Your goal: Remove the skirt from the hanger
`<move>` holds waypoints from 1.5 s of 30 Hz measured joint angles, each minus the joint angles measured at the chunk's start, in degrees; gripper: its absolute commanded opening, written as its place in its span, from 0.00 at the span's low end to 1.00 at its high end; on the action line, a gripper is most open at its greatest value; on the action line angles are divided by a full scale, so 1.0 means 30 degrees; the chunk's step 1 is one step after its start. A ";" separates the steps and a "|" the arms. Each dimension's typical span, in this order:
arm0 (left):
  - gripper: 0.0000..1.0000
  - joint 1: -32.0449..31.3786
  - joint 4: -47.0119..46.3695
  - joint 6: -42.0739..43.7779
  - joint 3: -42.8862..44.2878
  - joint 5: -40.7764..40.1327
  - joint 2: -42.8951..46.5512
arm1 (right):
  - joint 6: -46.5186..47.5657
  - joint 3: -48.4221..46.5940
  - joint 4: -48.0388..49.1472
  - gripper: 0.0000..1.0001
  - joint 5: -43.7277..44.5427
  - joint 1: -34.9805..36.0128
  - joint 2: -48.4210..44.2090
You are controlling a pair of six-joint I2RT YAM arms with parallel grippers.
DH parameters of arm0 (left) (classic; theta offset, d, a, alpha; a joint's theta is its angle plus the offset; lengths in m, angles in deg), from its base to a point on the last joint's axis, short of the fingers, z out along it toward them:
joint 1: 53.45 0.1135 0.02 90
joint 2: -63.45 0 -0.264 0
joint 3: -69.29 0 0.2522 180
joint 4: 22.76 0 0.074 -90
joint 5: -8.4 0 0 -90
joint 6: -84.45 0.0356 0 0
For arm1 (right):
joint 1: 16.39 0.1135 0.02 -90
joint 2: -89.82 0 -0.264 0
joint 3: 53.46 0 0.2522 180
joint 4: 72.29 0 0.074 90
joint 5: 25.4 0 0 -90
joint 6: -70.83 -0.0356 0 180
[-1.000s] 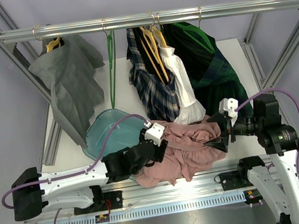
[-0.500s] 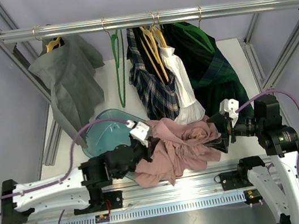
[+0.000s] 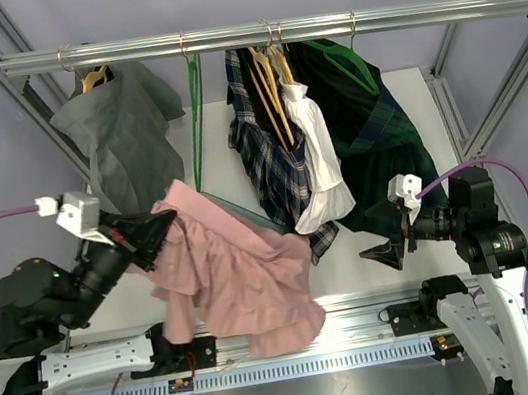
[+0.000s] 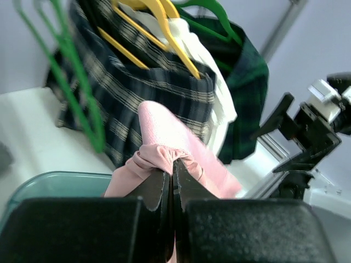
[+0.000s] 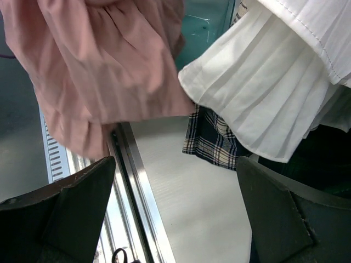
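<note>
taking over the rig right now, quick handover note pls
Left gripper: shut on the pink skirt, holding it up at the left of the table.
Right gripper: open, empty, low at the right.
Green hanger: bare, hanging on the rail.
Done: the skirt looks off the hanger.
Left: probably set the skirt down, maybe in the teal bin, then let go.
</note>
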 measured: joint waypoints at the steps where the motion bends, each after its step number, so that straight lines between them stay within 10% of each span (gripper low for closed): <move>1: 0.00 -0.0007 0.0605 0.0102 0.0729 -0.0350 -0.0044 | -0.0007 0.0000 0.0036 1.00 0.0007 0.0000 0.0007; 11: 0.00 -0.0007 0.2419 0.3483 0.4641 -0.3672 -0.1632 | -0.0058 0.0000 0.0109 0.99 0.0022 0.0000 0.0007; 25: 0.00 -0.0015 -0.5319 1.0091 0.3198 -0.8189 -0.3016 | -0.0277 0.0007 0.0124 0.99 0.0138 -0.0007 0.0007; 45: 0.00 0.3723 -0.4073 -0.1508 -0.9624 -0.3585 -0.0692 | -0.0335 0.0007 0.0117 1.00 0.0138 -0.0015 0.0007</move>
